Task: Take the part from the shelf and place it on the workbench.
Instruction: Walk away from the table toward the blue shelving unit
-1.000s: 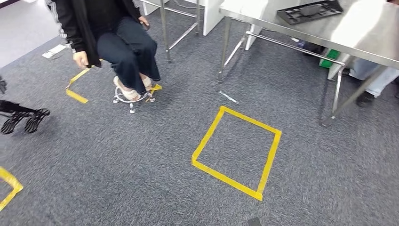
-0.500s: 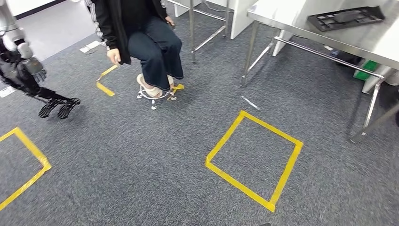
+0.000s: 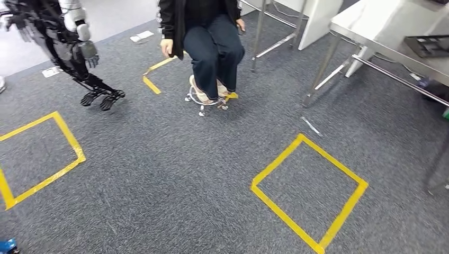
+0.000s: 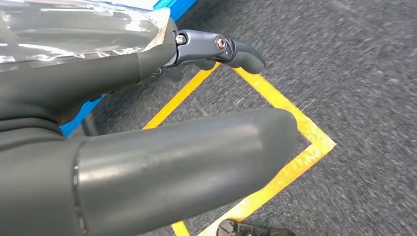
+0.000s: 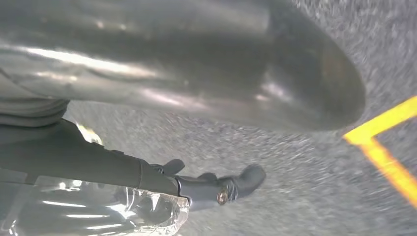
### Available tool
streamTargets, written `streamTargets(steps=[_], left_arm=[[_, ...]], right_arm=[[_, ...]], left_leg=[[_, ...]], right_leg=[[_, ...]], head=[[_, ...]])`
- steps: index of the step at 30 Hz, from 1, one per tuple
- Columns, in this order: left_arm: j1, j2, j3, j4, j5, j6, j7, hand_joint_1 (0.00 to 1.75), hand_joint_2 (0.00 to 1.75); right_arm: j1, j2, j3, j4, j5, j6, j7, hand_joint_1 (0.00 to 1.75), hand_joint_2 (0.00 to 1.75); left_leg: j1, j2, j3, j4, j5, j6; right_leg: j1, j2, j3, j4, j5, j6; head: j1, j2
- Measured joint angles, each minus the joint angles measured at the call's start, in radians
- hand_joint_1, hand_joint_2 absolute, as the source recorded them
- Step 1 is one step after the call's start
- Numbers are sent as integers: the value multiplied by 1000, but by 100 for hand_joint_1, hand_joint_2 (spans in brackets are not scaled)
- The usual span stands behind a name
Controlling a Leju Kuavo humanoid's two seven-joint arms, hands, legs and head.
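Whole view has swung since half a second ago (camera turning, not the things): workbench (image 3: 370, 26) now sits at the right edge. Left hand (image 4: 123, 123) and right hand (image 5: 123, 162): open and empty. Clear film (image 4: 74, 29) is wrapped round the hands themselves.

Workbench (image 3: 370, 32) cut off at the edge (tray (image 3: 430, 45) too); seated person (image 3: 209, 37) headless.

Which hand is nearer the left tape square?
Left, most likely. The left hand hangs right by a corner of that square. The right hand hangs on the other side, over carpet, with other tape at its view's edge.
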Motion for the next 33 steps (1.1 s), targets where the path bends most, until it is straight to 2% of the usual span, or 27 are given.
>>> streamTargets(steps=[1, 2, 3, 4, 6, 7, 8, 10, 11, 12, 13, 15, 16, 17, 18, 19, 20, 22, 23, 24, 28, 30, 31, 33], left_arm=[[0, 1, -3, 0, -3, -2, 5, 0, 0], [1, 1, -6, 0, -5, -2, 10, 0, 0], [2, 2, -7, 0, -6, -2, 16, 0, 0], [3, 2, -7, 0, -6, -2, 21, 0, 0], [4, 3, -7, 0, -6, -1, 28, 0, 0], [4, 4, -7, 0, -5, 0, 30, 0, 0], [4, 5, -7, 0, -3, 2, 32, 0, 0], [7, 7, -6, 0, 3, 5, 36, 0, 0], [9, 8, -6, 0, 6, 7, 38, 0, 0], [10, 9, -6, 0, 10, 9, 39, 0, 0], [11, 11, -6, 0, 13, 11, 41, 0, 0], [10, 13, -6, 0, 17, 14, 41, 0, 0], [10, 14, -6, 0, 17, 15, 41, 0, 0], [10, 14, -5, 0, 19, 15, 41, 0, 0], [11, 15, -5, 0, 20, 16, 41, 0, 0], [12, 16, -4, 0, 22, 17, 41, 0, 0], [12, 17, -4, 0, 25, 18, 41, 0, 0], [11, 18, -4, 0, 26, 19, 41, 0, 0], [11, 18, -4, 0, 26, 19, 41, 0, 0], [10, 18, -4, 0, 26, 20, 41, 0, 0], [9, 18, -4, 0, 26, 20, 41, 0, 0], [7, 18, -3, 0, 27, 21, 41, 0, 0], [6, 19, -2, 0, 28, 22, 42, 0, 0], [4, 19, -1, 0, 27, 24, 43, 0, 0]], right_arm=[[2, 2, -1, 0, 1, -1, 1, 0, 0], [4, 3, -1, 0, 2, -1, 3, 0, 0], [6, 4, -1, 0, 4, -2, 8, 0, 0], [7, 5, -1, 0, 7, -2, 13, 0, 0], [7, 7, -1, 0, 13, -2, 23, 0, 0], [7, 9, -1, 0, 16, -2, 27, 0, 0], [6, 11, -1, 0, 20, -2, 29, 0, 0], [4, 15, 0, 1, 28, -2, 30, 0, 0], [3, 17, 0, 1, 33, -2, 30, 0, 0], [3, 19, 1, 1, 37, -3, 30, 0, 0], [3, 21, 2, 1, 41, -3, 29, 0, 0], [5, 23, 4, 1, 45, -4, 29, 0, 0], [7, 24, 4, 1, 45, -5, 29, 0, 0], [8, 24, 4, 1, 46, -6, 29, 0, 0], [8, 24, 4, 1, 48, -6, 30, 0, 0], [8, 24, 4, 1, 49, -7, 31, 0, 0], [7, 25, 4, 1, 50, -8, 32, 0, 0], [6, 26, 5, 1, 51, -9, 33, 0, 0], [6, 27, 5, 1, 51, -10, 33, 0, 0], [6, 27, 5, 1, 51, -10, 33, 0, 0], [6, 27, 5, 1, 51, -10, 33, 0, 0], [6, 28, 7, 1, 52, -11, 33, 0, 0], [7, 28, 10, 1, 55, -12, 35, 0, 0], [8, 27, 16, 1, 58, -13, 40, 0, 0]], left_leg=[[-1, -14, -2, 0, 1, 2], [-2, -29, -4, 0, 2, 3], [-3, -43, -4, 1, 3, 3], [-3, -58, -3, 1, 4, 2], [-4, -85, -2, 3, 6, -3], [-5, -95, -3, 5, 7, -7], [-7, -104, -4, 5, 8, -12], [-7, -117, -8, 4, 13, -22], [-6, -113, -11, 6, 13, -27], [-5, -95, -17, 16, 4, -32], [-5, -69, -32, 45, -16, -37], [-4, -19, -86, 163, -85, -45], [-2, -11, -119, 234, -116, -48], [0, -7, -142, 284, -133, -51], [2, -4, -148, 300, -130, -53], [4, 1, -131, 272, -109, -53], [5, 13, -96, 208, -76, -53], [5, 57, -20, 73, -27, -49], [4, 76, 1, 35, -18, -47], [4, 89, 8, 22, -18, -46], [0, 100, 10, 17, -22, -44], [-8, 84, 6, 15, -22, -35], [-8, 59, 4, 11, -17, -24], [-6, 9, 0, 4, -7, -6]], right_leg=[[0, 11, -34, 69, -24, -2], [0, 15, -56, 112, -35, 0], [0, 17, -60, 115, -28, 6], [-1, 20, -44, 76, -5, 13], [-5, 49, 22, -73, 58, 26], [-6, 63, 47, -132, 81, 25], [-6, 73, 61, -166, 93, 22], [-1, 64, 65, -172, 98, 10], [-3, 55, 66, -173, 102, 4], [-5, 46, 68, -175, 105, -3], [-8, 35, 68, -177, 108, -12], [-7, 11, 66, -178, 109, -23], [-5, -3, 64, -178, 109, -25], [-4, -17, 64, -178, 109, -26], [-3, -31, 63, -177, 108, -26], [-3, -43, 64, -177, 107, -26], [-3, -54, 66, -177, 106, -26], [0, -70, 71, -177, 102, -22], [1, -73, 73, -177, 101, -20], [2, -74, 73, -177, 100, -19], [6, -78, 72, -176, 98, -16], [11, -96, 74, -176, 94, -9], [11, -75, 55, -131, 69, -7], [7, -21, -12, 18, -1, -7]], head=[[0, 0], [0, 0], [0, 0], [0, 0], [0, 0], [0, 0], [0, 0], [-1, 0], [-1, 0], [-2, 0], [-4, 0], [-7, 0], [-7, 0], [-7, 0], [-7, 0], [-7, 0], [-7, 0], [-8, 0], [-8, 0], [-8, 0], [-8, 0], [-5, 0], [-3, 0], [-1, 0]])
